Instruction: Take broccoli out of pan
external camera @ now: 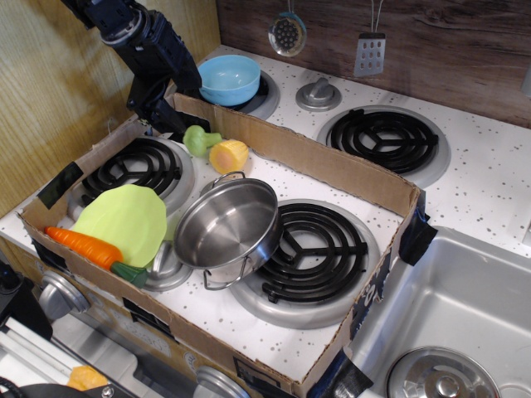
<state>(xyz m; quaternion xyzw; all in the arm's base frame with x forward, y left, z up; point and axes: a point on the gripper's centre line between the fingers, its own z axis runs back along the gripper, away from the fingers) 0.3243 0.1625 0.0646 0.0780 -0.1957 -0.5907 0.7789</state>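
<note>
The broccoli (pixel 199 140) lies on the stovetop in the far left corner of the cardboard tray (pixel 328 168), touching the corn (pixel 229 156). The black gripper (pixel 170 114) hangs just left of it, its jaws unclear. Nearer, the pan (pixel 226 230) sits tilted beside the lime plate (pixel 131 222) and carrot (pixel 85 246).

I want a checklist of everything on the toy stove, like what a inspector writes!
Surface: white speckled stovetop with black coil burners, ringed by a cardboard box wall.
Job's things: broccoli lies on the stovetop beside the corn; pan is empty, tilted.
Clutter: lime plate, carrot, blue bowl.
Gripper: gripper just behind the broccoli; open or shut not visible.
Cables: nothing seen.
Surroundings: sink at right, utensils hanging on the wood wall.
</note>
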